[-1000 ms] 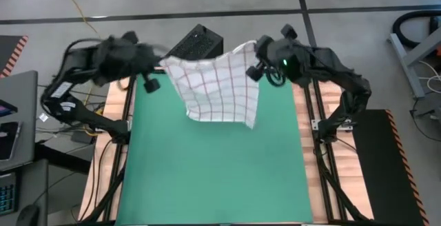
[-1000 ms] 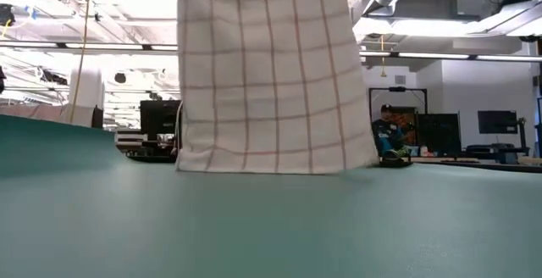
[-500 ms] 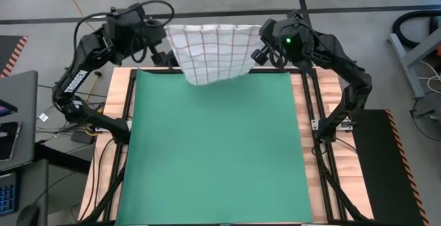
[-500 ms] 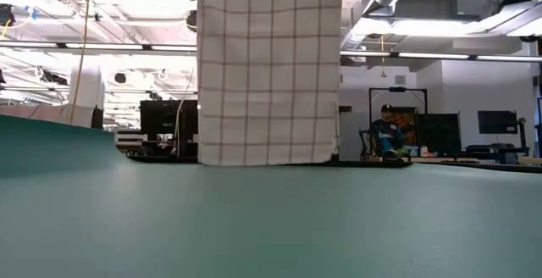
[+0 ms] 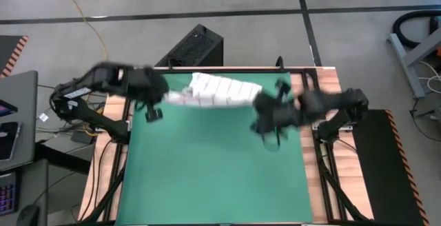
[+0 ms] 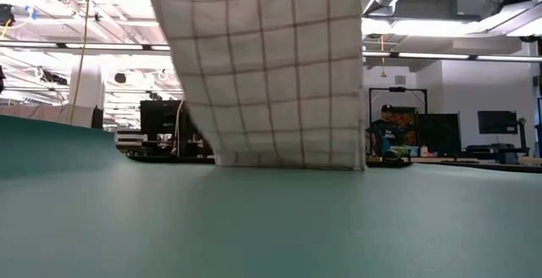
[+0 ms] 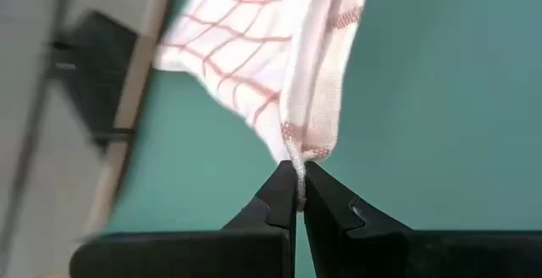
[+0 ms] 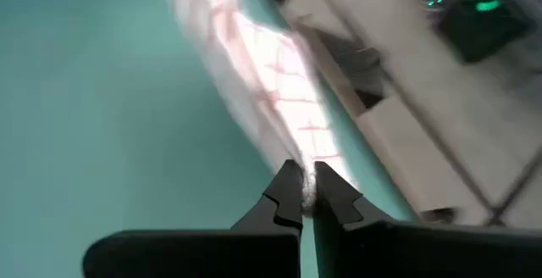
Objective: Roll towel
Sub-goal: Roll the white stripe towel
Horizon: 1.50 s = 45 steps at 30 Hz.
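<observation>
The white towel with red grid lines (image 5: 217, 91) hangs stretched between my two grippers over the far part of the green mat (image 5: 207, 171). In the low view the towel (image 6: 271, 66) hangs as a sheet, skewed to one side. Its lower edge (image 6: 288, 161) is down at the mat's level; I cannot tell whether it touches. My left gripper (image 5: 164, 99) is shut on the towel's left top corner. My right gripper (image 5: 260, 110) is shut on its right top corner. Both arms are blurred in the high view. My left gripper pinches a top corner of the towel (image 7: 295, 166) between its two fingertips; the cloth is bunched there, layers not countable. The towel hangs from the hold toward the mat. My right gripper pinches the other top corner (image 8: 306, 176) between its two fingertips. The top edge runs between both holds.
A black box (image 5: 196, 47) stands beyond the table's far edge. Wooden table strips and metal rails (image 5: 313, 157) flank the mat on both sides. The near half of the mat (image 6: 271, 227) lies bare. A person (image 6: 385, 134) sits far back in the room.
Both grippers swung the towel out beyond the table's far edge, then came back toward the near edge and down over the mat's far part. The right gripper came further toward the near edge. The towel swung with them, and now hangs skewed with its lower edge near the mat.
</observation>
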Motion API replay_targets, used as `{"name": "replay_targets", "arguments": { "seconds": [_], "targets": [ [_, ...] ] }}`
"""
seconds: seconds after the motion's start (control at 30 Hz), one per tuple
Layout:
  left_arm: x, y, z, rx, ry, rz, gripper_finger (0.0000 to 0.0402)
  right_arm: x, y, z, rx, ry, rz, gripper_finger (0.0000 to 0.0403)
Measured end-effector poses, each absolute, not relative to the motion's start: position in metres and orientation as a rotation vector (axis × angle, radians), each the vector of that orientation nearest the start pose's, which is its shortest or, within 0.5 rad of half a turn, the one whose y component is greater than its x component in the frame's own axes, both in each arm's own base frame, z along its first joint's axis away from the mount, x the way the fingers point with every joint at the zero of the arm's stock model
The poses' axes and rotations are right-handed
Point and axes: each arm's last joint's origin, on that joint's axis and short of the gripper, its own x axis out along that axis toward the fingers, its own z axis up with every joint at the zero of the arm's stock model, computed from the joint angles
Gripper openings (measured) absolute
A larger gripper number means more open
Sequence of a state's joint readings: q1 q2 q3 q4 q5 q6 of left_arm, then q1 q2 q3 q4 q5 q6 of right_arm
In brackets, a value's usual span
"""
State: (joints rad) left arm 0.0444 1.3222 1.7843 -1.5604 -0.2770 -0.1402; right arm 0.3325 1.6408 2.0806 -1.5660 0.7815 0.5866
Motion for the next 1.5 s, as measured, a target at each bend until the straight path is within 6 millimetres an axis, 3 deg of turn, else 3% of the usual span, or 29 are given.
{"name": "replay_targets", "arguments": {
  "seconds": [0.3,0.43,0.53,0.73,1.03,1.33,1.5],
  "targets": [
    [0.207,-0.088,0.359,-0.115,1.096,0.129,0.0,0.252,0.15,0.377,0.209,0.8,-0.634,0.0019],
    [0.209,-0.125,0.32,-0.17,1.057,0.054,0.0,0.242,0.17,0.357,0.321,0.795,-0.652,0.0019],
    [0.206,-0.133,0.296,-0.169,1.025,0.098,0.0,0.239,0.173,0.344,0.363,0.794,-0.701,0.0019],
    [0.204,-0.116,0.281,-0.058,0.988,0.337,0.0,0.245,0.152,0.339,0.358,0.817,-0.816,0.0019],
    [0.222,-0.064,0.285,0.112,0.986,0.508,0.0,0.271,0.088,0.338,0.234,0.952,-0.935,0.0019],
    [0.243,-0.018,0.288,0.121,0.997,0.491,0.0,0.28,0.05,0.337,0.191,1.061,-0.957,0.0019],
    [0.25,0.003,0.287,0.111,0.981,0.49,0.0,0.279,0.043,0.318,0.159,1.141,-0.973,0.0019]
  ]
}}
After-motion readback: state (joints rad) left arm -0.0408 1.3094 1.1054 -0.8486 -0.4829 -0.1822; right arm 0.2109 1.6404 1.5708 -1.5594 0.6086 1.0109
